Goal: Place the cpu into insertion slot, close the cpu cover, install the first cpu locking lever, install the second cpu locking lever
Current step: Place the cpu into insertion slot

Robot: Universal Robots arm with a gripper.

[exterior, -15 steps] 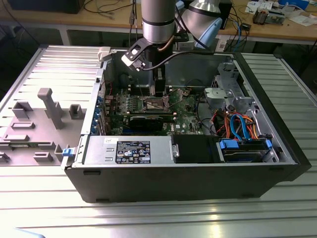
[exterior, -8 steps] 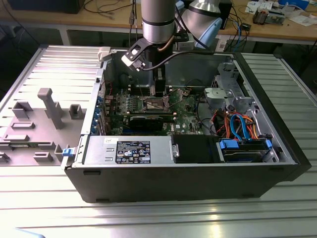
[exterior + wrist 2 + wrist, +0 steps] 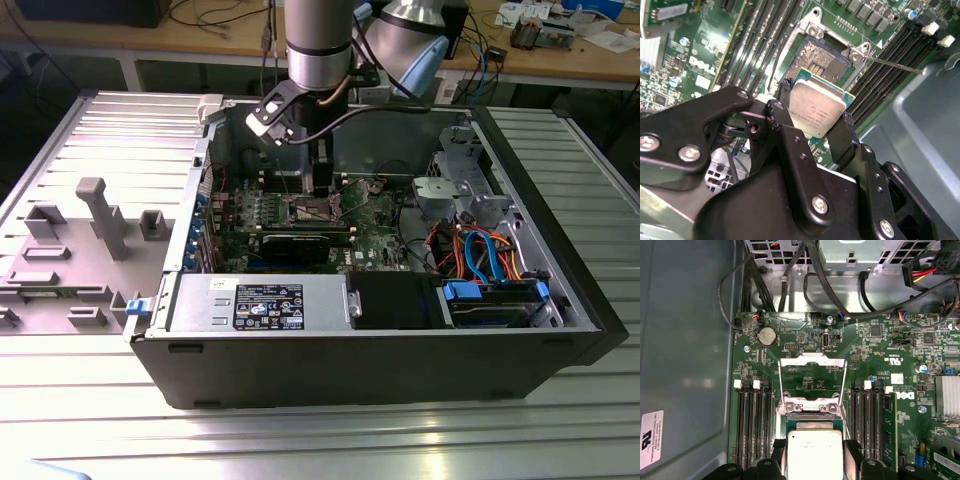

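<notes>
My gripper (image 3: 816, 107) is shut on the cpu (image 3: 817, 114), a small square chip with a silver top and green edge, clamped between two black fingers (image 3: 847, 132). The chip hangs slightly tilted just above the insertion slot (image 3: 821, 54), whose dark centre with fine contacts lies bare. In the first wrist view the cpu (image 3: 815, 452) covers most of the slot, and the cpu cover (image 3: 812, 361), a thin silver frame, stands swung open beyond it. A thin locking lever (image 3: 895, 65) sticks out sideways from the socket. In the exterior view the gripper (image 3: 320, 188) reaches down into the open computer case over the slot (image 3: 310, 210).
Black memory slots (image 3: 752, 420) flank the socket on both sides. A black graphics card (image 3: 300, 243) lies in front of it, with a power supply (image 3: 255, 305) along the case front. Drive cage (image 3: 470, 190) and coloured cables (image 3: 480, 255) fill the exterior view's right.
</notes>
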